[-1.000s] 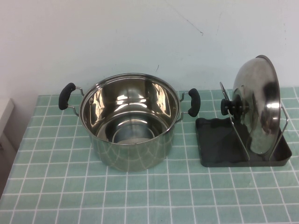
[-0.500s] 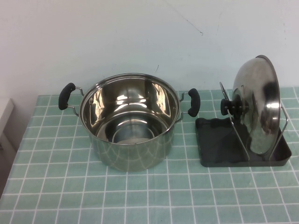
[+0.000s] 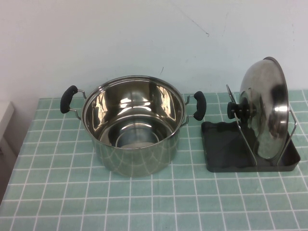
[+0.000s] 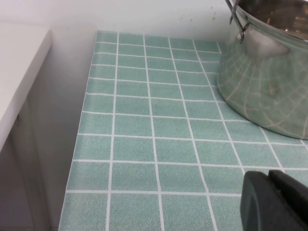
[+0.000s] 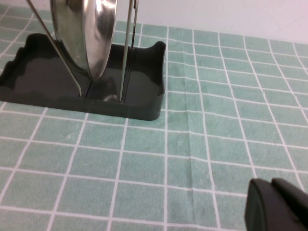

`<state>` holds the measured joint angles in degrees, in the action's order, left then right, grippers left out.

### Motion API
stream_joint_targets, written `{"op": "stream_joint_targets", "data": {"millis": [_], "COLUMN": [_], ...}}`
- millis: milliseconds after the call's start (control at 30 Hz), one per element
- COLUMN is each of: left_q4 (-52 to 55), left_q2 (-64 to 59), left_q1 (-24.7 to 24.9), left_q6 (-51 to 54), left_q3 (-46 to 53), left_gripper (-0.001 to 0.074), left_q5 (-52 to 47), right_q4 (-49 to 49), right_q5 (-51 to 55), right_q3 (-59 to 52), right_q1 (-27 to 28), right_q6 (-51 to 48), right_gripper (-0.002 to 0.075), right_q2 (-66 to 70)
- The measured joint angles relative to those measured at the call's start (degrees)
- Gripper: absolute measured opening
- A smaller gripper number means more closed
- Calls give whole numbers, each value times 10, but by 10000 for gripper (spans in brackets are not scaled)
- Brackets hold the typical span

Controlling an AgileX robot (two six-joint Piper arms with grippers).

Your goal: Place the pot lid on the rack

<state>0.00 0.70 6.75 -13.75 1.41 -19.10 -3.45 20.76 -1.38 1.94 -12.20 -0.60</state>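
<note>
We saw the round, shiny stainless-steel pot lid (image 3: 267, 108) with its black knob standing on edge in the small dark grey plastic rack (image 3: 226, 149), held between the upright steel wire loops. The deep steel pot (image 3: 132, 122) with two black side handles sat open just to the rack's left on the green tiled tablecloth (image 3: 144, 202). Our left gripper (image 4: 276, 199) hovered over the cloth near the pot, jaws closed on nothing. Our right gripper (image 5: 276, 204) hung near the rack, likewise closed and empty.

Pot lid (image 3: 267, 108): mirror-polished steel, black knob. Rack (image 3: 226, 149): matt dark plastic tray, steel wire loops. Pot (image 3: 132, 125): glossy steel, black handles. Tablecloth (image 3: 57, 192): green, finely grained check.
</note>
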Motion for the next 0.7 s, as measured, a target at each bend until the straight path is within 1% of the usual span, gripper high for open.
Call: {"op": "stream_joint_targets", "data": {"millis": [700], "left_q4": [0], "left_q2": [0], "left_q1": [0], "left_q6": [-5], "left_q3": [0], "left_gripper": [-2], "left_q5": [0], "right_q4": [0], "right_q5": [0], "right_q3": [0], "right_q1": [0], "right_q6": [0], "right_gripper": [-1], "right_q2": [0]}}
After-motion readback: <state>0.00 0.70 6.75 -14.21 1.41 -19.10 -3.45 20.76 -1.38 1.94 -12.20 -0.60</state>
